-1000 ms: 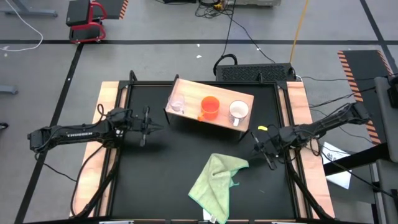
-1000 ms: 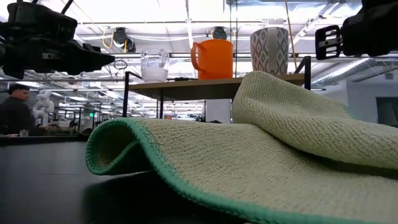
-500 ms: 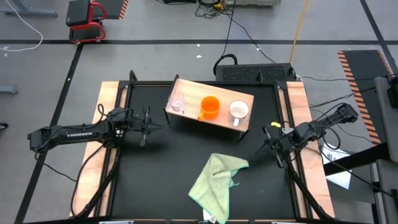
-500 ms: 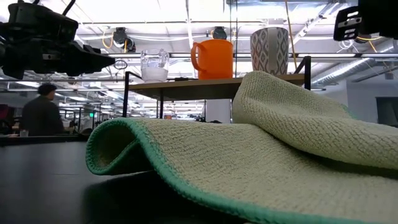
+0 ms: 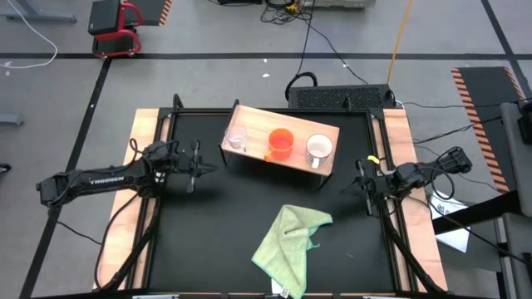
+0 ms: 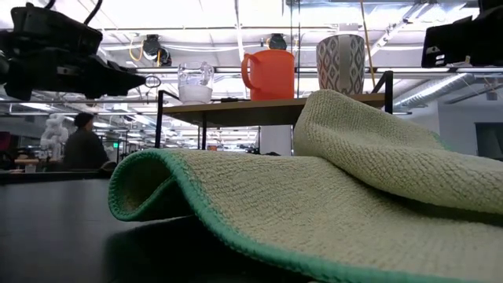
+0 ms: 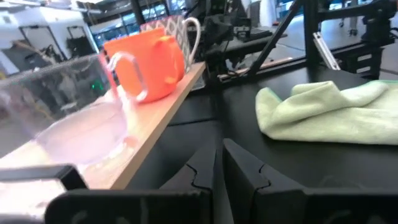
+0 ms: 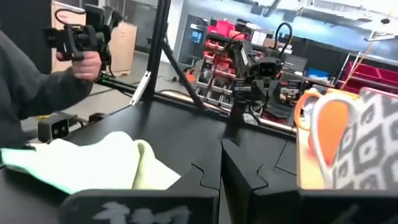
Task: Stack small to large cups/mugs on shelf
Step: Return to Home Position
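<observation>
Black tabletop [image 5: 216, 232], wood strips either side. Low light-wood shelf [image 5: 256, 131] at far middle, set slightly askew. Green cloth [image 5: 289, 239] crumpled near front, well apart from shelf. Upright in a row on shelf: patterned white mug [image 5: 319, 148] right, orange mug [image 5: 281, 143] middle, clear glass cup [image 5: 236, 139] left. Left gripper [image 7: 219, 163] hovering left of shelf, fingers pressed together. Right gripper [image 8: 219, 168] by tabletop's right edge, fingers likewise together.
</observation>
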